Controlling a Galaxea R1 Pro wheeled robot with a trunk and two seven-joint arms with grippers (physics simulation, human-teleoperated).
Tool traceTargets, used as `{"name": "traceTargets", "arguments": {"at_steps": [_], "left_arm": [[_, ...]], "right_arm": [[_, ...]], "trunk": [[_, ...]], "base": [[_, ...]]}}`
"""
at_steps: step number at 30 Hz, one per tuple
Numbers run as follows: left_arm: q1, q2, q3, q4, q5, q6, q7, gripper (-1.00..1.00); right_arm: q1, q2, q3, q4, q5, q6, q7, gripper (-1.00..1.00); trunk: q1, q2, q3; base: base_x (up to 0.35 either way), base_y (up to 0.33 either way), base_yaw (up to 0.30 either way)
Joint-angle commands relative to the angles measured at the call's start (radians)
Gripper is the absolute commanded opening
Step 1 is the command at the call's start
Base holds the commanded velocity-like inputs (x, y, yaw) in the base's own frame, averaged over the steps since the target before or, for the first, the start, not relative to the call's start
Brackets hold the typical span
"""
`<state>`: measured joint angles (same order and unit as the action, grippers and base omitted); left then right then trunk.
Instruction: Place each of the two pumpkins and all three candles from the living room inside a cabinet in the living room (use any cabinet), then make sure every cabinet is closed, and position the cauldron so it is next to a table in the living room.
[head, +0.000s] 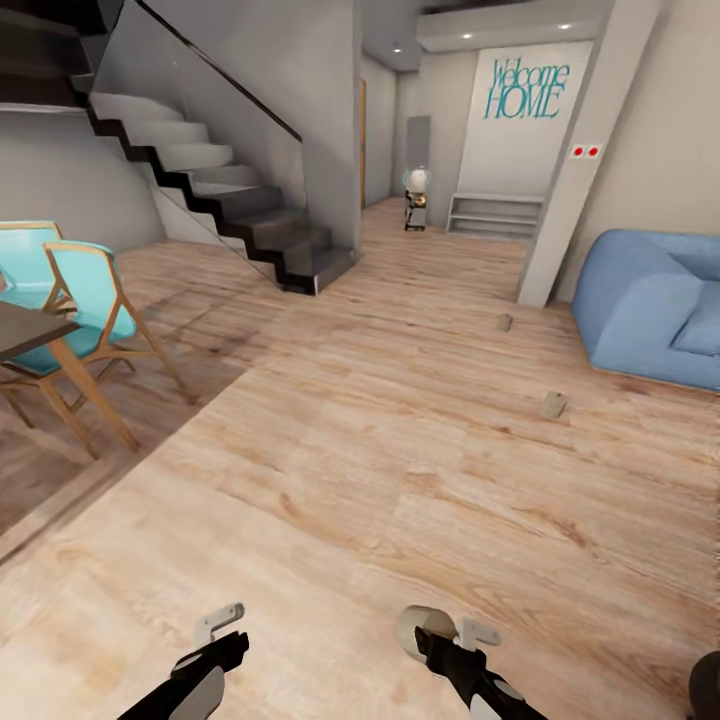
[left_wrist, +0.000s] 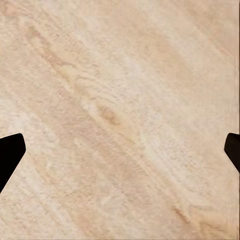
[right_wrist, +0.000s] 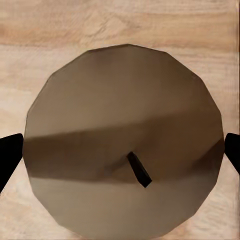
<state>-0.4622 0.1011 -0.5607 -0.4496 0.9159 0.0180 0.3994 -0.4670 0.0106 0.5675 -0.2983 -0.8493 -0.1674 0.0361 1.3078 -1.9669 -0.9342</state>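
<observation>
Your right gripper (head: 447, 628) pinches a candle (right_wrist: 125, 145) between its jaws; your left gripper (head: 222, 625) hangs spread over the wood floor (head: 380, 480), two more candles (head: 553, 405) ahead.

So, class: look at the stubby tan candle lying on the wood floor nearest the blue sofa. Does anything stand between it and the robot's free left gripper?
Nothing visible does. Bare wooden floor stretches between the left gripper and that stubby tan candle; the blue sofa sits beyond it.
</observation>
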Motion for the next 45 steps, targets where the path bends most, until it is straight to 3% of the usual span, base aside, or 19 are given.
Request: {"name": "traceTargets", "arguments": {"at_steps": [1,45], "left_arm": [[0.0,0.002,-0.008,-0.003,0.005,0.002,0.009,1.0],[0.0,0.002,-0.007,-0.003,0.006,0.002,0.009,1.0]], "right_arm": [[-0.001,0.0,0.006,0.002,-0.01,-0.006,0.004,-1.0],[-0.001,0.0,0.006,0.001,-0.01,-0.007,0.005,-1.0]], "trunk": [[0.0,0.0,-0.001],[0.0,0.0,-0.001]], "base": [[0.326,0.0,-0.281],[0.326,-0.04,-0.281]]}}
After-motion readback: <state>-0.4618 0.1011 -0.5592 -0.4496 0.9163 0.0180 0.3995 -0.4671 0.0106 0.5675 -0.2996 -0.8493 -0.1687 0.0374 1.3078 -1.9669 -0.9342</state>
